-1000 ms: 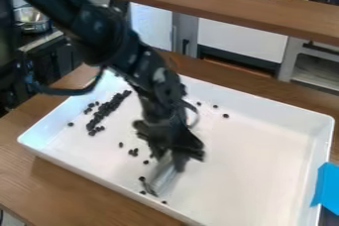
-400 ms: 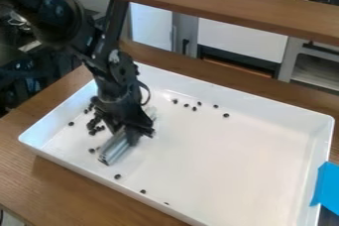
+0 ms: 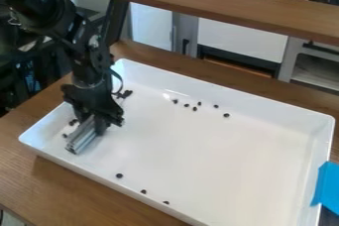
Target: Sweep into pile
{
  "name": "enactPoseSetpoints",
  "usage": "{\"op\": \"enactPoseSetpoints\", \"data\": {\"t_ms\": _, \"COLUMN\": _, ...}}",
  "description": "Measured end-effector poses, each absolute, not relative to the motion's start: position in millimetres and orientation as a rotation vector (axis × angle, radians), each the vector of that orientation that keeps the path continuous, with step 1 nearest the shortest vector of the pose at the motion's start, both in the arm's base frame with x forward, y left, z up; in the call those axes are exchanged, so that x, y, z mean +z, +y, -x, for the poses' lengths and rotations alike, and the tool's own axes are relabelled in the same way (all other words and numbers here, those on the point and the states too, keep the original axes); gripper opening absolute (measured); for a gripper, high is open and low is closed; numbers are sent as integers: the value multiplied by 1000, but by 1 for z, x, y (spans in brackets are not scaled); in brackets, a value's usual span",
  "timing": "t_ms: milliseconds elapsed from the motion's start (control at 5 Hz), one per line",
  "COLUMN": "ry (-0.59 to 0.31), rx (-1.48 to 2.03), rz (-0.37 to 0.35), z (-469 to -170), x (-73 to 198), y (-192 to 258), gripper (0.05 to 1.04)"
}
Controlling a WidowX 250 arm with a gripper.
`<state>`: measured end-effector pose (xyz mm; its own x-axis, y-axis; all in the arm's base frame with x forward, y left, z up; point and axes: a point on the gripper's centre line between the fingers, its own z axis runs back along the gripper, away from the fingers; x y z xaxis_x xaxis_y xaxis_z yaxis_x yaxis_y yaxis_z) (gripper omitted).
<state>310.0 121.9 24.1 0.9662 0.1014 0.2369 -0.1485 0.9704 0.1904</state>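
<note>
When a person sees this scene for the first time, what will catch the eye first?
Probably the large white tray on the wooden table. Over its left end hangs the black gripper, with a grey metal bar at its fingers. Next, a bright blue patch on the tray's right edge.

Desk (image 3: 73,180): we see brown wood with visible grain | directly on it: we have one white rectangular tray (image 3: 212,155), shallow, upright, walls raised all round, corners rounded | around tray: we see wood along its left and far sides
</note>
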Motion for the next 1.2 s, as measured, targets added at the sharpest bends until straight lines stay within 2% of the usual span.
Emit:
{"op": "enactPoseSetpoints", "data": {"t_ms": 200, "ry": -233, "rx": 191, "rz": -103, "z": -313, "x": 34, "y": 93, "gripper": 380}}
{"op": "enactPoseSetpoints", "data": {"t_ms": 400, "ry": -300, "rx": 235, "rz": 33, "z": -334, "x": 52, "y": 48, "gripper": 379}}
{"op": "enactPoseSetpoints", "data": {"t_ms": 600, "ry": -349, "rx": 256, "rz": 115, "z": -355, "x": 67, "y": 4, "gripper": 380}}
{"op": "enactPoseSetpoints", "data": {"t_ms": 800, "ry": -325, "rx": 242, "rz": 147, "z": -368, "x": 65, "y": -44, "gripper": 379}}
{"op": "enactPoseSetpoints", "data": {"t_ms": 1200, "ry": -310, "rx": 271, "rz": 102, "z": -409, "x": 48, "y": -77, "gripper": 379}}
